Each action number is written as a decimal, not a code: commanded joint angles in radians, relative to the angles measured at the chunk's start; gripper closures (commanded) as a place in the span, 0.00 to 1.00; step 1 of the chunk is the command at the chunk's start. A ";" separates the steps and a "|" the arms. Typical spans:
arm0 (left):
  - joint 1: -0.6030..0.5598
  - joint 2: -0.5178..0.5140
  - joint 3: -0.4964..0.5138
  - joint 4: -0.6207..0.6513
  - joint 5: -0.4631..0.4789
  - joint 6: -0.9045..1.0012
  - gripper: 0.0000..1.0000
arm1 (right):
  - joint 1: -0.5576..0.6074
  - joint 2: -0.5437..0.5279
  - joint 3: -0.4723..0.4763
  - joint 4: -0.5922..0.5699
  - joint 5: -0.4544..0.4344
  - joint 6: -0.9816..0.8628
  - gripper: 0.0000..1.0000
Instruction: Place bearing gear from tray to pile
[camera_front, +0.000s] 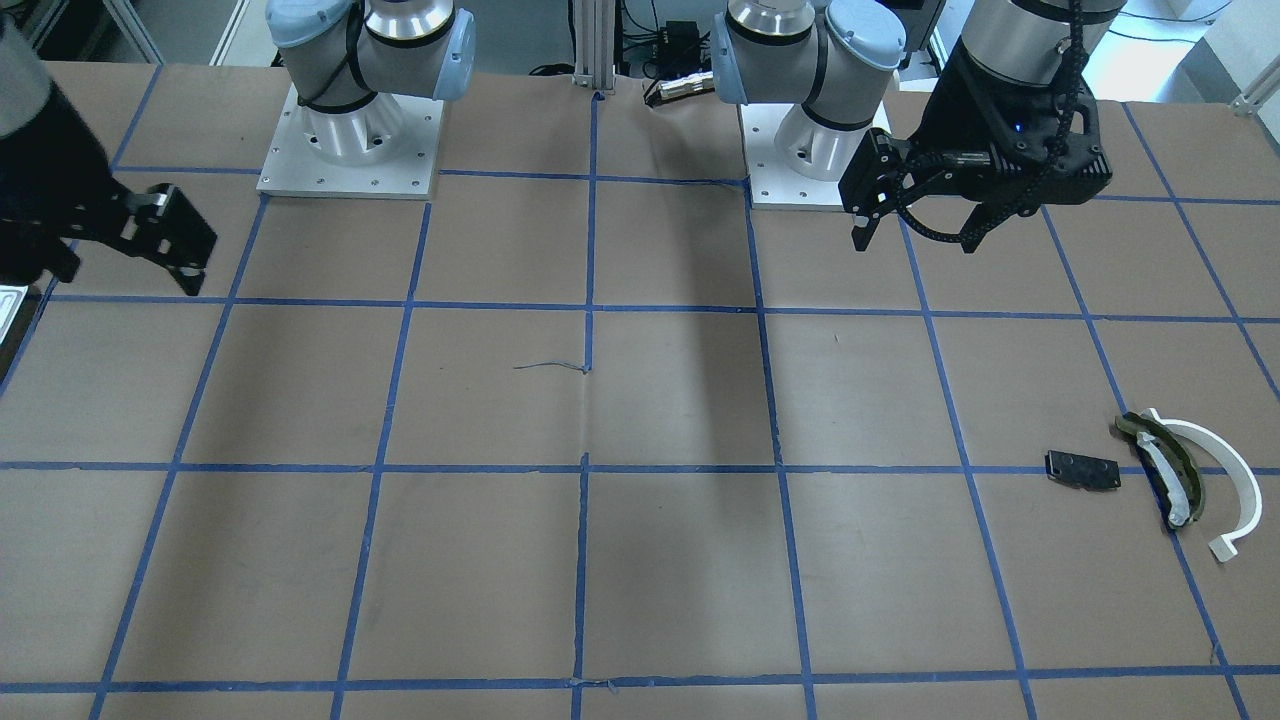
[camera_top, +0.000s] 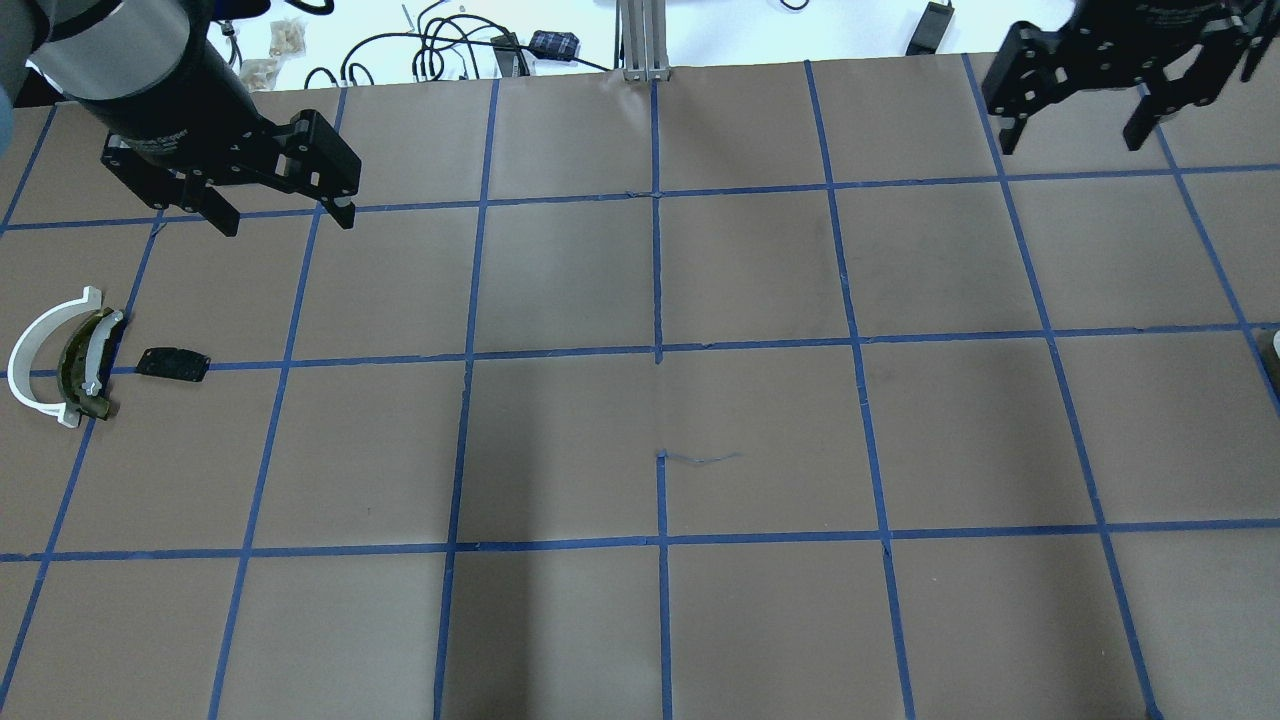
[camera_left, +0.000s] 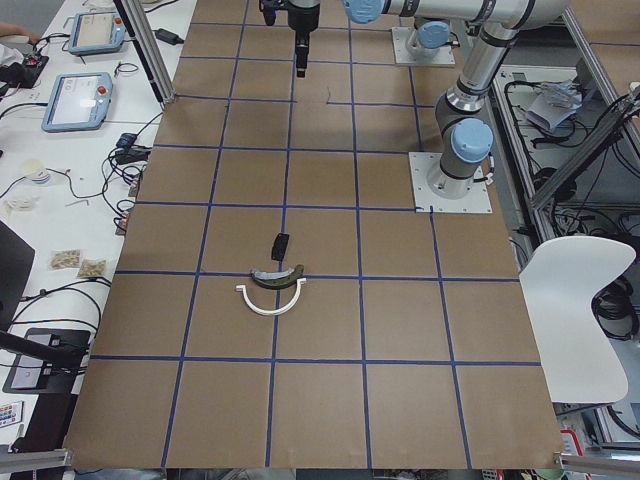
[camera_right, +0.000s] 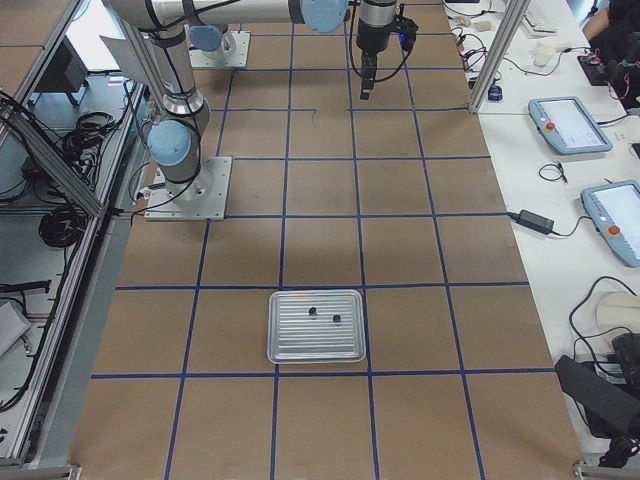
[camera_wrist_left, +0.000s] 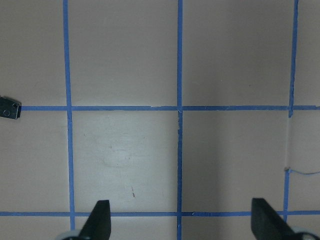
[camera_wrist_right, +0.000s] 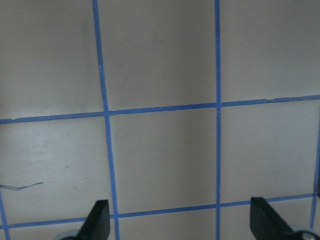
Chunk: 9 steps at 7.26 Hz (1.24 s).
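tray (camera_right: 300, 345) w/ 2 dark parts (camera_right: 313, 312)

A pale silver, ridged, shallow metal tray (camera_right: 300, 345) lies flat on the brown surface (camera_top: 760, 440), at 3 o'clock in the overhead view. On it, toward its 12 o'clock rim, lie a small dark part (camera_right: 312, 311) and a second small dark part (camera_right: 337, 318), apart. The pile (camera_front: 1170, 470) sits at 9 o'clock: a white plastic arc (camera_top: 15, 362) cupping a dark olive-and-white curved piece (camera_top: 90, 350), with a small flat black rectangular plate (camera_top: 173, 363) just beside them at 3 o'clock.
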 joint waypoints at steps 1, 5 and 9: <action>0.003 0.004 0.004 0.003 0.001 0.019 0.00 | -0.182 0.004 0.010 -0.010 -0.016 -0.339 0.00; 0.000 0.004 -0.001 0.001 0.002 0.021 0.00 | -0.498 0.166 0.039 -0.197 -0.033 -0.837 0.00; 0.000 0.004 -0.004 0.000 0.001 0.021 0.00 | -0.703 0.434 0.060 -0.495 0.011 -1.110 0.04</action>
